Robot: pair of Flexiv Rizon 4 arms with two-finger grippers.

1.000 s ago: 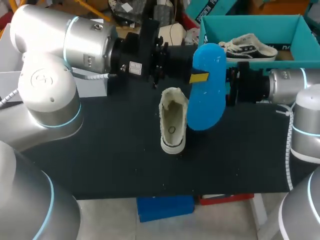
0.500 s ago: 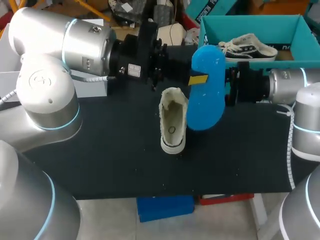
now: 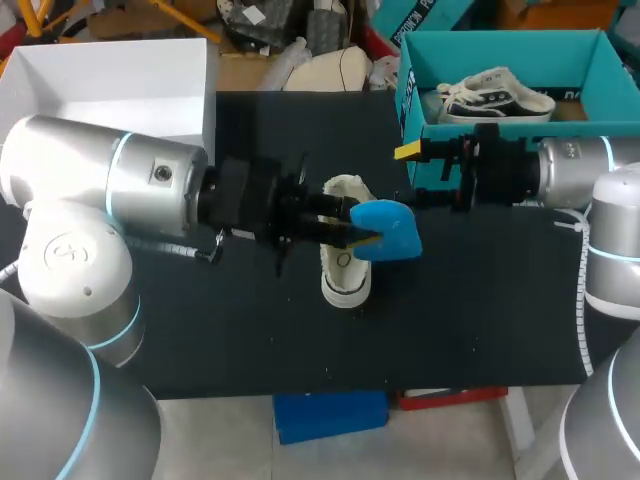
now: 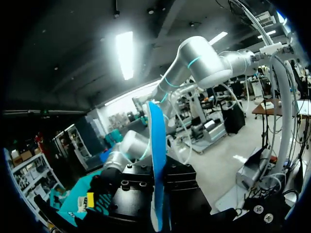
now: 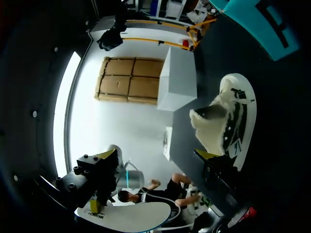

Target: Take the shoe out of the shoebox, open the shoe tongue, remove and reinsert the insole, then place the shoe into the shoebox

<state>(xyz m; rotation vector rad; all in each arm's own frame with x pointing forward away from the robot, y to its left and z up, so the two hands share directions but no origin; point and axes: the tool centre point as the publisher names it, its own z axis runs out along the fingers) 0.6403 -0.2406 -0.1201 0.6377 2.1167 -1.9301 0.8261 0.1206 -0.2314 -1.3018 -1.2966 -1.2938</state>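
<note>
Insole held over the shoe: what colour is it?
The insole is bright blue, clearest in the head view.

The table (image 3: 250, 330) looks matt black, the shoe (image 3: 345, 275) cream cloth, the insole (image 3: 392, 235) smooth

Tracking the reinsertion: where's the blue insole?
Head view, mid-table: the insole is held in the left end effector, just above the shoe.
</note>
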